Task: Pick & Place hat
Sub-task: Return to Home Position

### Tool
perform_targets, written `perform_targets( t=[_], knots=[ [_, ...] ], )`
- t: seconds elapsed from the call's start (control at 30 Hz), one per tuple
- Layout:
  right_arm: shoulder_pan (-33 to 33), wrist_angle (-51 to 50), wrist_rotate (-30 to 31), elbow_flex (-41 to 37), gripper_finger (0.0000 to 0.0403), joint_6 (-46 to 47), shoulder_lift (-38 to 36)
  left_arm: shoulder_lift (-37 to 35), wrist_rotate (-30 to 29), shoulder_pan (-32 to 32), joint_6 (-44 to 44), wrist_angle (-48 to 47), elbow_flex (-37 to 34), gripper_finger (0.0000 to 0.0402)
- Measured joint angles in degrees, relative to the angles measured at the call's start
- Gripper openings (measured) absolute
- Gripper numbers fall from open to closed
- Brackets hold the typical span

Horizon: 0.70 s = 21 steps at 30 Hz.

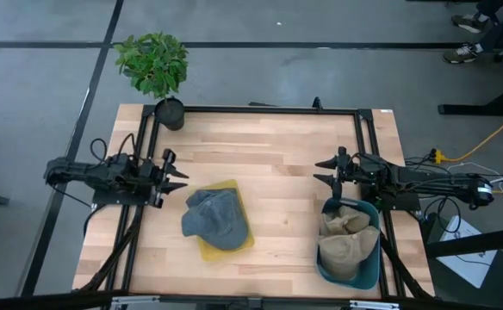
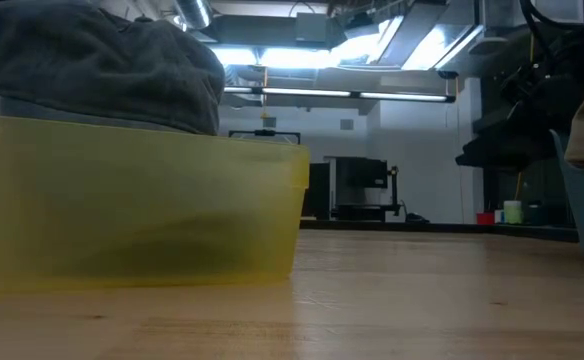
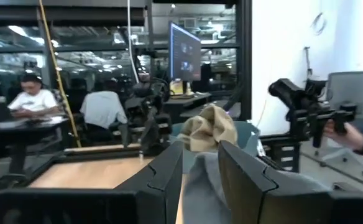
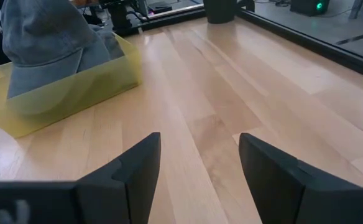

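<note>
A grey-blue hat rests in a yellow bin near the table's middle; the hat bulges over the bin's rim, also in the low view, where the hat tops the bin. My left gripper hovers open at the table's left, just left of the bin; the left gripper faces the hat. My right gripper waits open at the right; the right gripper touches nothing.
A teal bin with tan hats stands at the right near edge, below my right arm. A potted plant sits at the far left corner. Bare wood lies between the arms. People sit in the room beyond.
</note>
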Motion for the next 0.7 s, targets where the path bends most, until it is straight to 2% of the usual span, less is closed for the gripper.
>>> perform_targets(
  t=[0.3, 0.5, 0.7],
  knots=[
    [0.0, 0.0, 0.0, 0.0, 0.0217, 0.0, 0.0, 0.0, 2.0, 5.5, 4.3, -8.2, 0.0, 0.0098],
    [0.0, 0.0, 0.0, 0.0, 0.0217, 0.0, 0.0, 0.0, -3.8, 7.7, 6.5, -11.4, 0.0, 0.0098],
    [0.0, 0.0, 0.0, 0.0, 0.0217, 0.0, 0.0, 1.3, -4.4, 8.9, 9.5, -11.5, 0.0, 0.0098]
  ],
)
